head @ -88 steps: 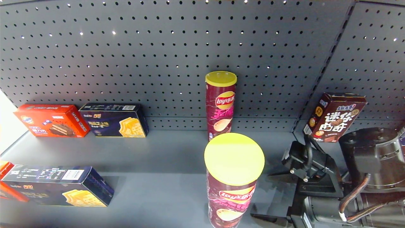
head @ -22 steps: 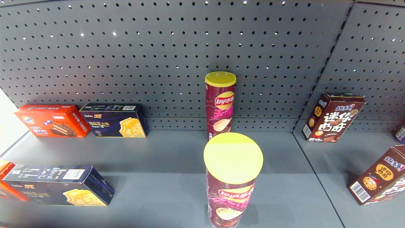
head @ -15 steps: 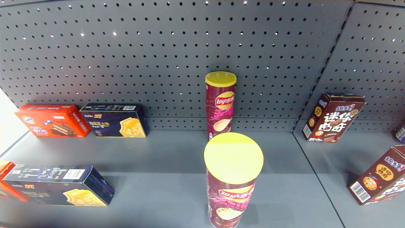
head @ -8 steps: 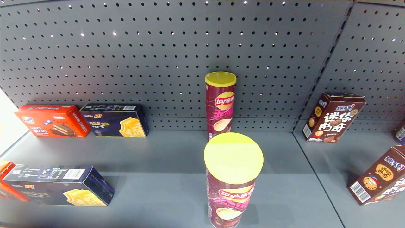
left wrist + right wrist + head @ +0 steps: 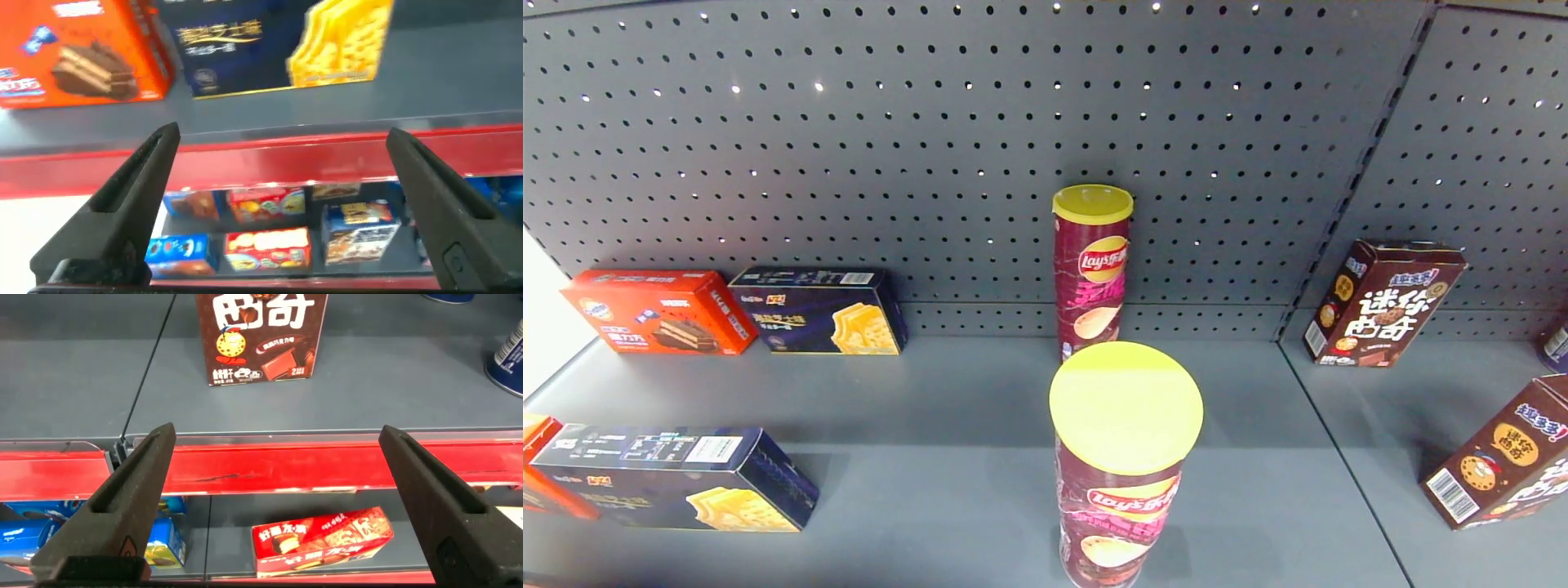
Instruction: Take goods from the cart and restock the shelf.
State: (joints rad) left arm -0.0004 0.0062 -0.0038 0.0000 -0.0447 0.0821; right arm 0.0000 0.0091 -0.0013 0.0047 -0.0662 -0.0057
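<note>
Behind the shelf (image 5: 947, 408) I face a grey perforated back panel (image 5: 931, 147), its upright seam (image 5: 1368, 155) at two o'clock. At nine o'clock an orange cake box (image 5: 654, 310) sits just beside a navy cracker box (image 5: 817, 310), and a brown biscuit box (image 5: 1384, 302) stands at three o'clock.

On shelf (image 5: 947, 408), front can (image 5: 1123, 465) before rear can (image 5: 1092, 269), back cracker box (image 5: 821, 310) leftward

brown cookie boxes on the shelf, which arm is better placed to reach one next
Right, probably. The right claw, open, faces a brown cookie box just past the red shelf edge; the left claw, also open, faces the orange box and navy cracker box at the shelf's left end.
</note>
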